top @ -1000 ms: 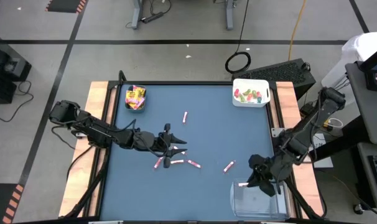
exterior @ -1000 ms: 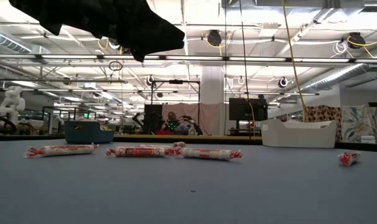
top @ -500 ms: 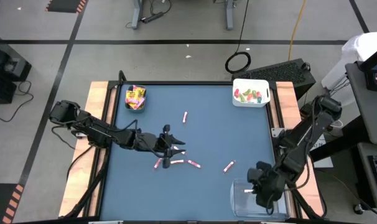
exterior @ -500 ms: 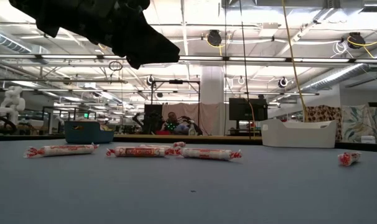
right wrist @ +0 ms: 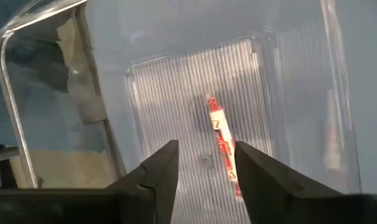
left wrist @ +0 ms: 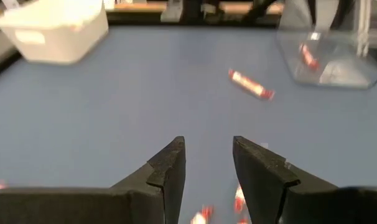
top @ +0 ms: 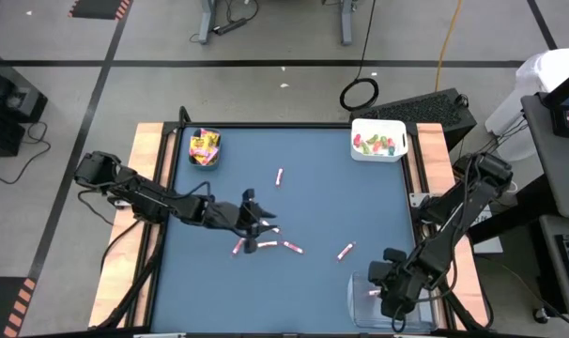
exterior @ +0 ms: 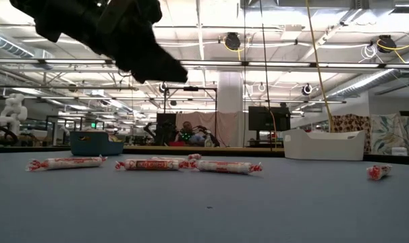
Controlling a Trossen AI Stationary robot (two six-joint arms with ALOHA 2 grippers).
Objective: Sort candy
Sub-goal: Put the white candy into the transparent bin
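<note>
Several pink-white candy sticks lie on the blue table: a cluster [top: 269,230] under my left gripper, one [top: 279,176] farther back and one [top: 346,251] toward the right. My left gripper [top: 261,222] hovers open above the cluster; in its wrist view [left wrist: 207,162] two sticks [left wrist: 238,199] show below the fingers. My right gripper [top: 390,293] hangs open over the clear bin [top: 360,310]. Its wrist view [right wrist: 204,165] shows one stick [right wrist: 221,140] lying flat on the bin's floor, apart from the fingers.
A teal bin [top: 205,148] with yellow packets stands at the far left corner. A white bin [top: 378,139] with green and red pieces stands at the far right corner. Wooden rails run along both table sides. The low view shows sticks [exterior: 154,164] in a row.
My right gripper has moved toward the table's near edge, from the clear bin's far rim to above its inside. A stick now lies on the bin's floor. My left gripper has shifted slightly toward the table's left above the cluster.
</note>
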